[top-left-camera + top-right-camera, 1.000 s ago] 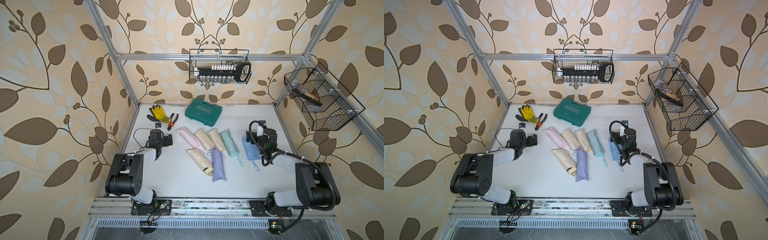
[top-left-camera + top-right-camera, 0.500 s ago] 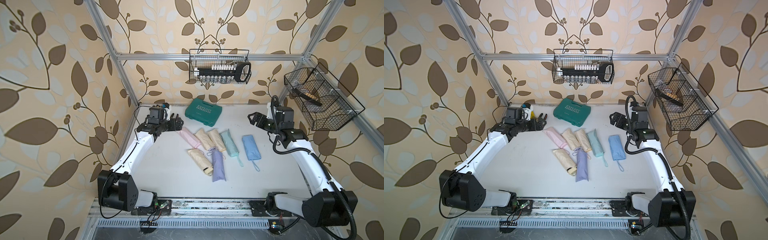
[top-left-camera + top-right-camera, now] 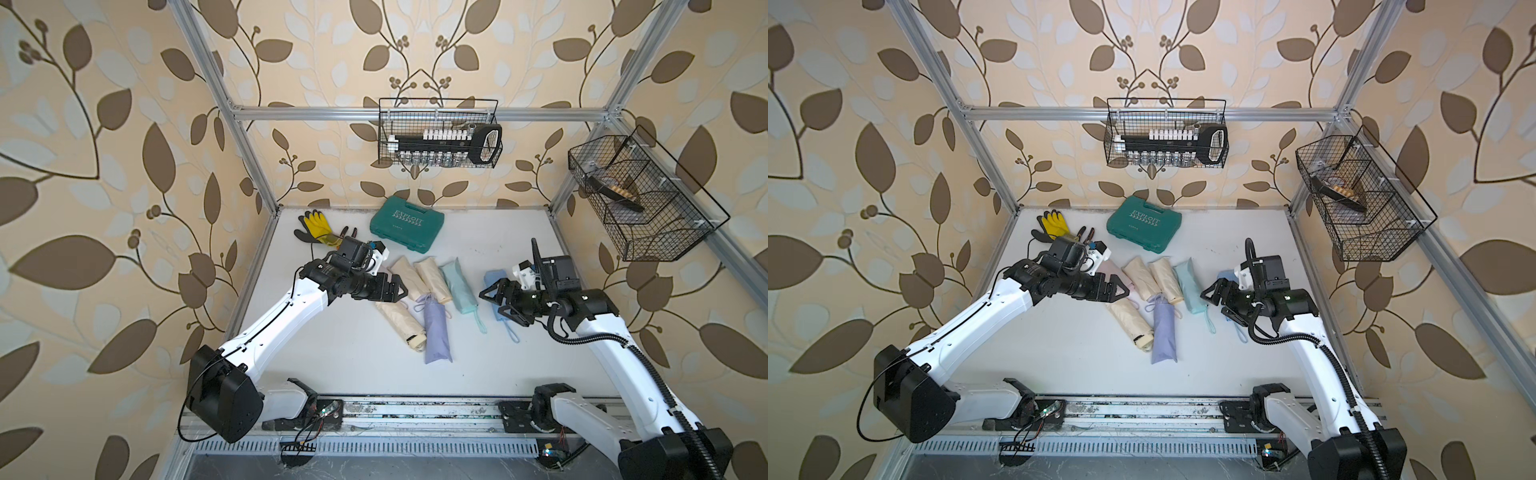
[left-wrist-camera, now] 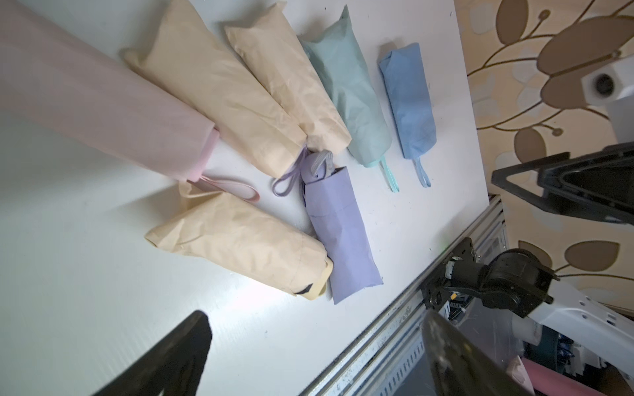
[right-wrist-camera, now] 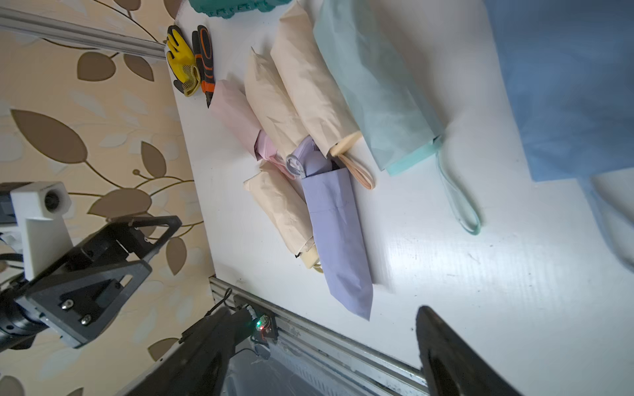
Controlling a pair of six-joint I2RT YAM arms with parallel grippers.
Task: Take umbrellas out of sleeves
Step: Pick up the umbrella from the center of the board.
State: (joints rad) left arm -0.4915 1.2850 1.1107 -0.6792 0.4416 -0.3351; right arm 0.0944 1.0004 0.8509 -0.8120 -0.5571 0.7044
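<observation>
Pastel sleeved umbrellas (image 3: 436,332) lie clustered. L gripper (image 3: 401,289) near pink one (image 3: 1115,270), jaws wide, empty; R gripper (image 3: 490,301) over blue one (image 3: 494,277), jaws apart, nothing held.

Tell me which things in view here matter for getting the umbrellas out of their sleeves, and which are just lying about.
For the job, all in sleeves:
pink umbrella, three cream umbrellas, mint umbrella, blue umbrella, lilac umbrella.

Just lying about:
green case, yellow gloves, orange-and-black tool, back wire basket, side wire basket.
</observation>
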